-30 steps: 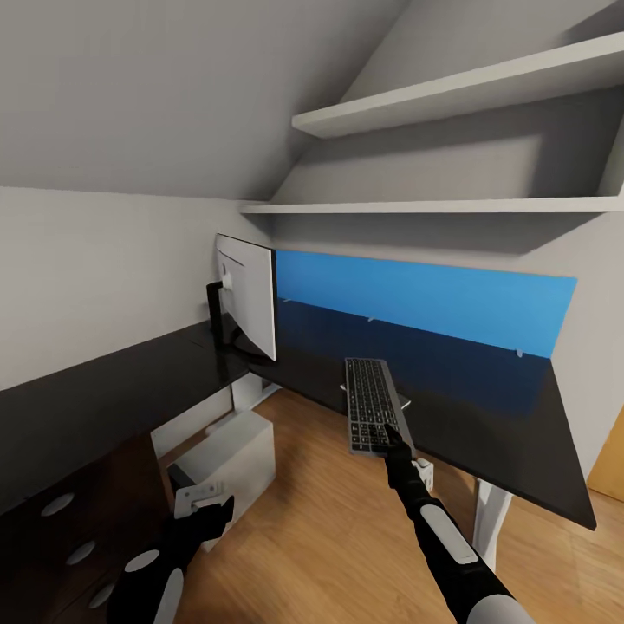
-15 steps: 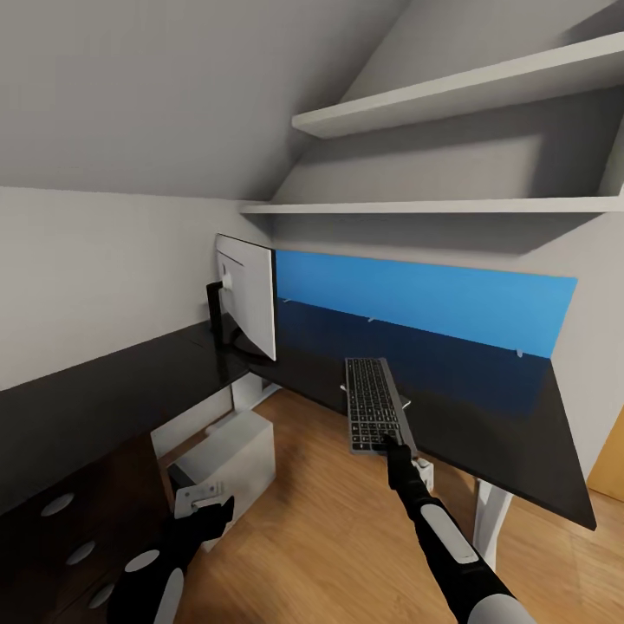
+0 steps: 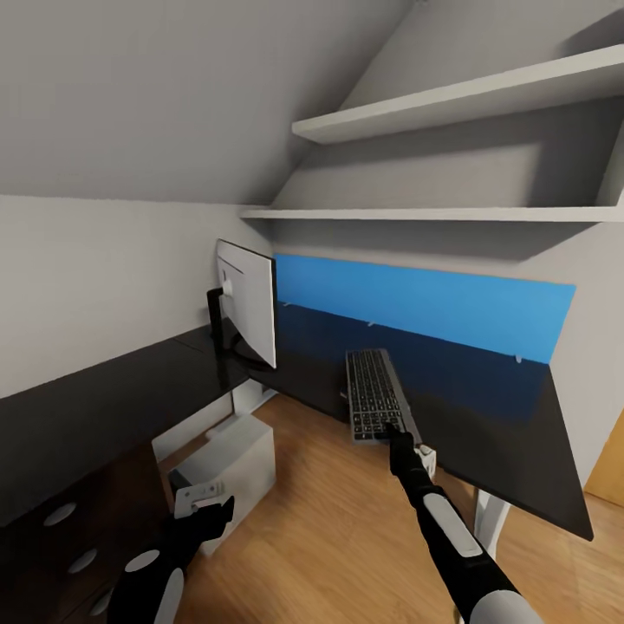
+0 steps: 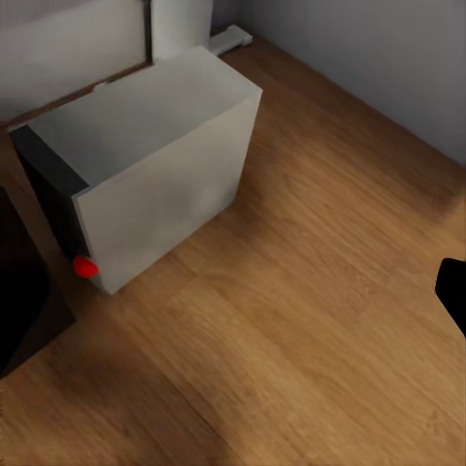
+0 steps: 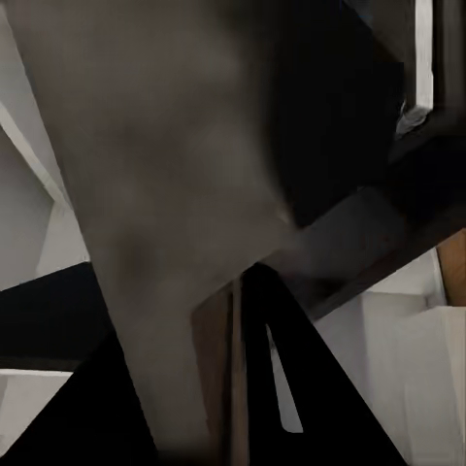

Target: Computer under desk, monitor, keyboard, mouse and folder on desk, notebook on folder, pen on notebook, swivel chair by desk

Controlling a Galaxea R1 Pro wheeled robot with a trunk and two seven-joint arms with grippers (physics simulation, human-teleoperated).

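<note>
The black-topped desk [image 3: 494, 433] runs along the wall and turns left. On its corner stands the monitor [image 3: 249, 305], seen from its pale back. The keyboard [image 3: 371, 392] lies lengthwise on the desk, its near end at the front edge. My right gripper [image 3: 396, 432] is shut on that near end. In the right wrist view the keyboard [image 5: 165, 194] is a blurred grey slab running between the black fingers [image 5: 291, 388]. The computer [image 3: 230, 451] stands on the floor under the desk, its red button [image 4: 85, 266] showing. My left gripper [image 3: 212, 511] hangs low in front of it, open and empty.
Two white shelves [image 3: 451, 95] [image 3: 433, 211] hang above the blue back panel [image 3: 433, 299]. Dark drawers with round knobs [image 3: 61, 516] fill the near left. A white desk leg [image 3: 490, 520] stands right of my right arm, and an oak door [image 3: 611, 468] shows at the far right.
My right gripper has pushed the keyboard further onto the desk, so it overhangs the front edge less. The head view has shifted slightly. The left arm has not moved.
</note>
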